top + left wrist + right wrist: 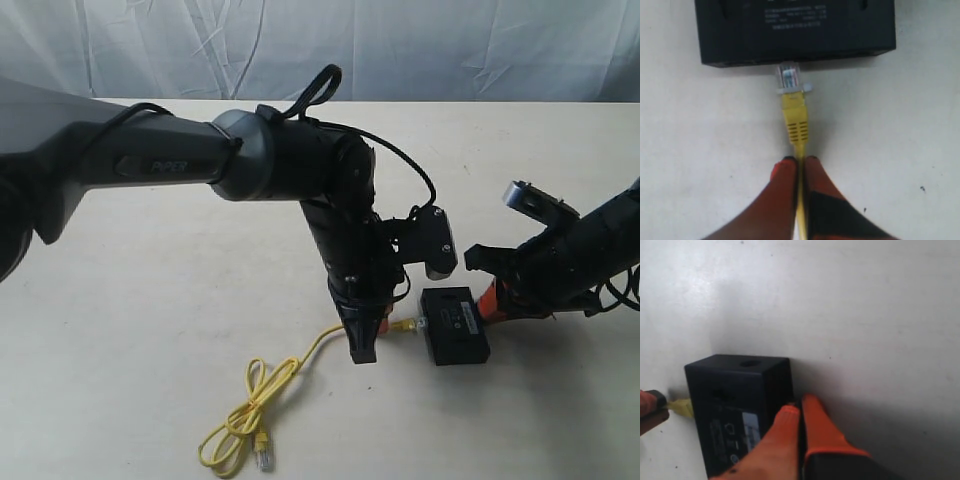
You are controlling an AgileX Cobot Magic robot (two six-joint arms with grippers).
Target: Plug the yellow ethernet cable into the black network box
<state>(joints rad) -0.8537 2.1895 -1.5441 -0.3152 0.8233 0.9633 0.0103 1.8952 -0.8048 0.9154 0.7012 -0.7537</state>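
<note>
**Mia:** Where is the yellow ethernet cable (pixel 795 122) now?

**Ben:** The left claw (pixel 799 162) pinches it tight, just behind the clear plug (pixel 789 77). The plug's tip is right at the side of the black network box (pixel 795 30). Most of the plug shows, so I think it is not all the way in.

**Mia:** And the right claw (pixel 800 410)?

**Ben:** Its tips are pressed together and hold nothing. They sit against the other side of the box.

**Mia:** What could go wrong?

**Ben:** The claw holds the soft cord, not the hard plug. If it pushes, the cord could bend and the plug could tip and miss the hole. The box could also slide or turn on the desk (pixel 150 300) if the right claw slips off. The loose loops could tug back too.
</note>
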